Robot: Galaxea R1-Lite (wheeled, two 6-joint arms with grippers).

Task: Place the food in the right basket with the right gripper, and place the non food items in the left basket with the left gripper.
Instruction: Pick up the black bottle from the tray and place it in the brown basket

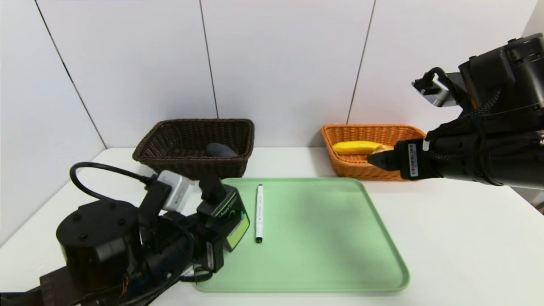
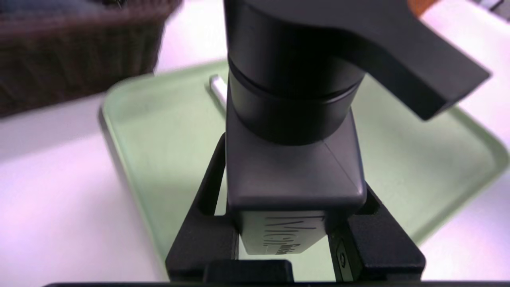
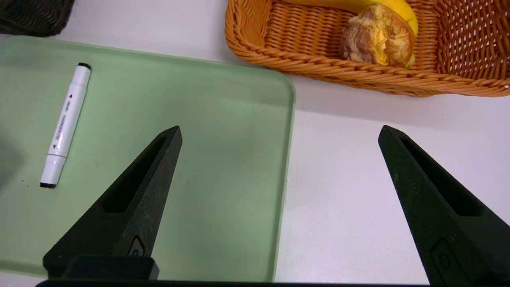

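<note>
My left gripper point(image 1: 219, 221) is shut on the squat dark bottle point(image 1: 226, 211) with the black cap and green label, at the tray's left edge; the bottle point(image 2: 295, 167) fills the space between the jaws. The white marker pen point(image 1: 259, 212) lies on the green tray just right of it. A rolled dark-grey cloth point(image 1: 220, 150) rests in the dark brown left basket point(image 1: 187, 168). The banana point(image 1: 355, 147) and bread roll point(image 3: 376, 36) lie in the orange right basket point(image 1: 361, 170). My right gripper point(image 3: 279, 133) hangs open and holds nothing, over the tray's right edge in front of that basket.
The green tray point(image 1: 318, 238) lies in the middle of the white table, both baskets behind it against the white wall. The tray's rim point(image 3: 289, 119) passes under my right gripper. My left arm's cable point(image 1: 91, 168) loops over the table at left.
</note>
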